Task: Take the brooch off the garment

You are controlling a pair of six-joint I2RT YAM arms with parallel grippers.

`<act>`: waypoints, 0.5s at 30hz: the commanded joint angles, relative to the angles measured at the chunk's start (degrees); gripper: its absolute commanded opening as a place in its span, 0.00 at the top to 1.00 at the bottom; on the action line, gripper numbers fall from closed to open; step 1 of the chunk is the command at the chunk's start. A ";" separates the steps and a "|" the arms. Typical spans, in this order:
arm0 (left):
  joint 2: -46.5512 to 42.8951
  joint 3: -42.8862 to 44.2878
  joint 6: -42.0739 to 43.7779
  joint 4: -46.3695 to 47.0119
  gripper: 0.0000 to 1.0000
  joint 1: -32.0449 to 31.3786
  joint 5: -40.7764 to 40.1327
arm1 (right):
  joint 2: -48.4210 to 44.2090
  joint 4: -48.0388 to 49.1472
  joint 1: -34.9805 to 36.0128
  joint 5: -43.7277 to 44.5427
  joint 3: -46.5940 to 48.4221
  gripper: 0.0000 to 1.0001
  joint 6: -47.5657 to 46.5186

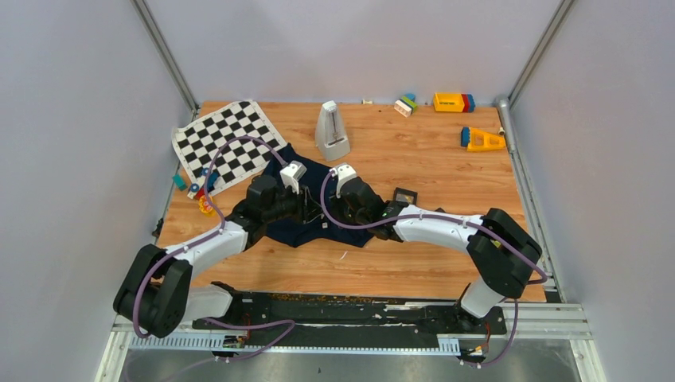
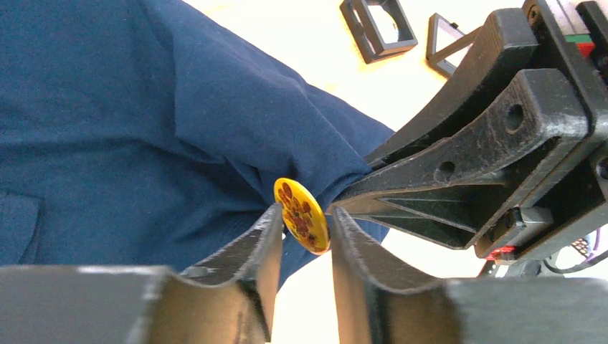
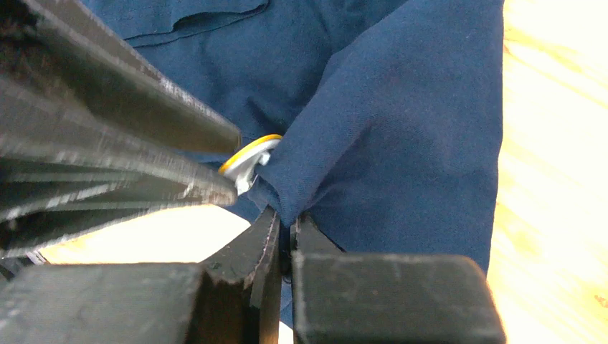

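Note:
The garment (image 1: pixel 306 227), a dark navy cloth, lies bunched mid-table between both arms. It fills the left wrist view (image 2: pixel 107 107) and the right wrist view (image 3: pixel 401 107). The brooch (image 2: pixel 301 216) is a small disc with a yellow, red-flowered face. Its silver back and yellow rim show in the right wrist view (image 3: pixel 247 161). My left gripper (image 2: pixel 305 229) is closing on the brooch, which is between its finger tips. My right gripper (image 3: pixel 285 218) is shut on a fold of the garment right beside the brooch, holding it raised. Both grippers meet tip to tip in the top view (image 1: pixel 318 211).
A black-and-white checkered mat (image 1: pixel 227 143) lies at the back left and a white wedge-shaped object (image 1: pixel 332 131) behind the garment. A black square box (image 1: pixel 405 196) sits right of the grippers. Toy blocks (image 1: pixel 454 102) and an orange piece (image 1: pixel 481 140) lie at the back right.

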 commanded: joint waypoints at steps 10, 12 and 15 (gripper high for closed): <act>1.14 2.53 1.21 -1.17 1.00 -0.30 -3.38 | -0.02 1.16 0.36 -1.08 1.90 1.00 0.88; 0.57 1.94 0.44 -0.21 1.00 -0.30 -4.35 | 0.37 1.35 0.48 -3.68 2.03 1.00 0.90; -0.95 0.11 -1.28 1.43 1.00 -0.24 -8.71 | 1.28 1.54 0.45 -6.57 2.44 1.00 1.14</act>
